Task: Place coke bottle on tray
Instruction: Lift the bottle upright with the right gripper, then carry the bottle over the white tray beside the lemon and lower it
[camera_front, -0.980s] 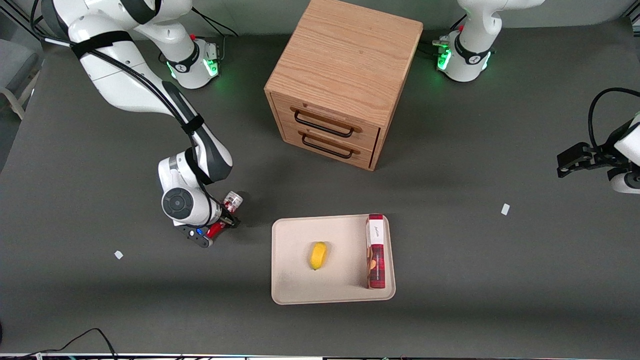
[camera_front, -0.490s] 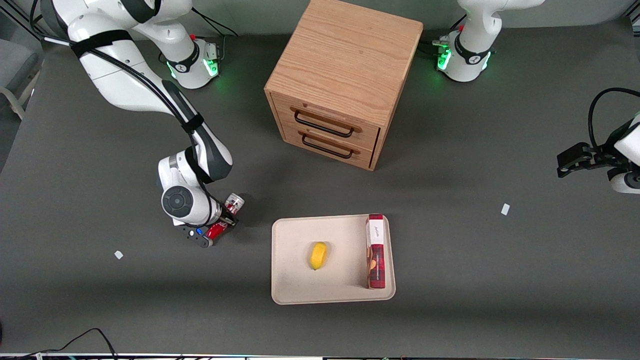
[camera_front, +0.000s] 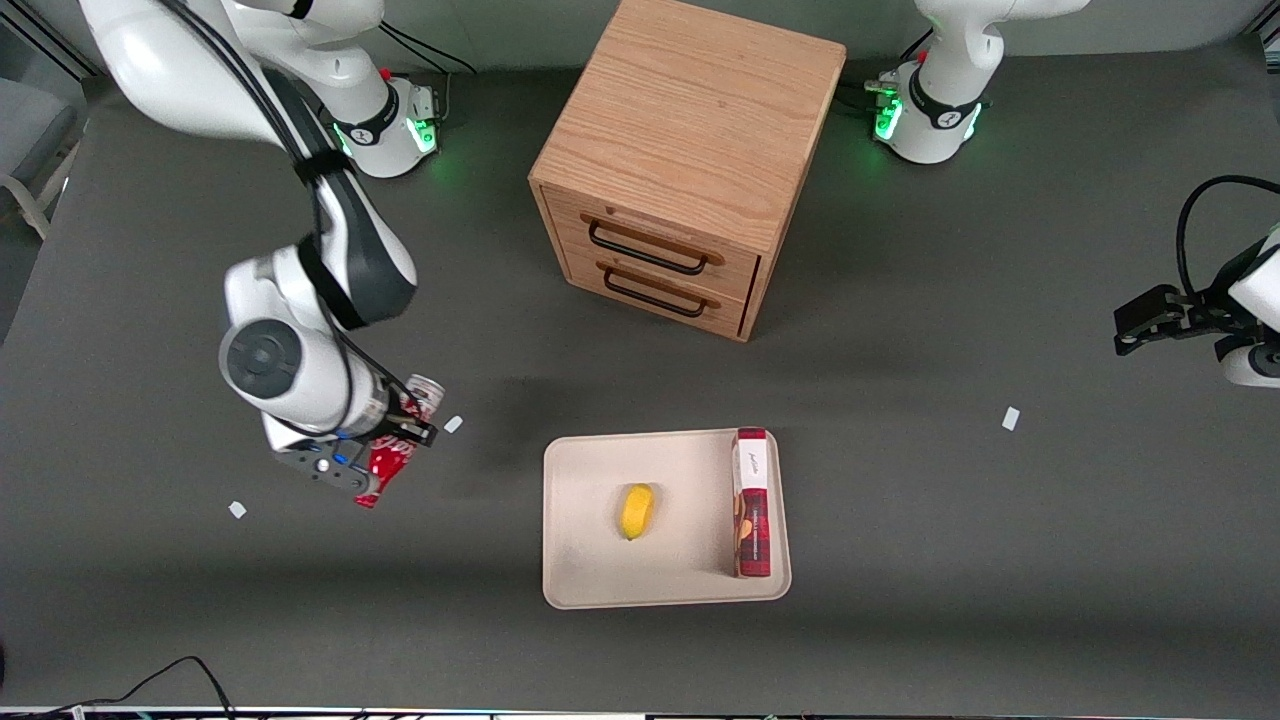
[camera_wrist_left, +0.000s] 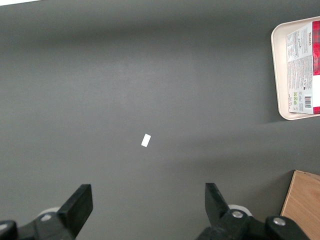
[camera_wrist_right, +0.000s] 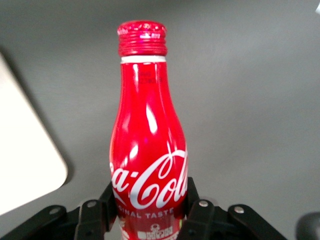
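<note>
Glossy red coke bottle (camera_wrist_right: 148, 150), matt beige tray (camera_front: 580, 500), grained wooden cabinet (camera_front: 690, 150), possibly plastic black gripper (camera_wrist_right: 150, 212).

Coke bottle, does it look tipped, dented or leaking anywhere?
No damage or spill shows. The coke bottle is tilted, not upright, held off the table in the claw, toward the working arm's end from the tray.

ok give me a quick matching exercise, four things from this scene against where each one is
Things:
1. coke bottle
2. lemon
3. snack box
4. end effector

Places:
A. at the tray's edge toward the parked arm's end
B. lifted above the table, toward the working arm's end
C. mid-tray, lying alone
D. gripped low on its body, off the tray

Pairs: 1-D, 2-C, 3-A, 4-B
</note>
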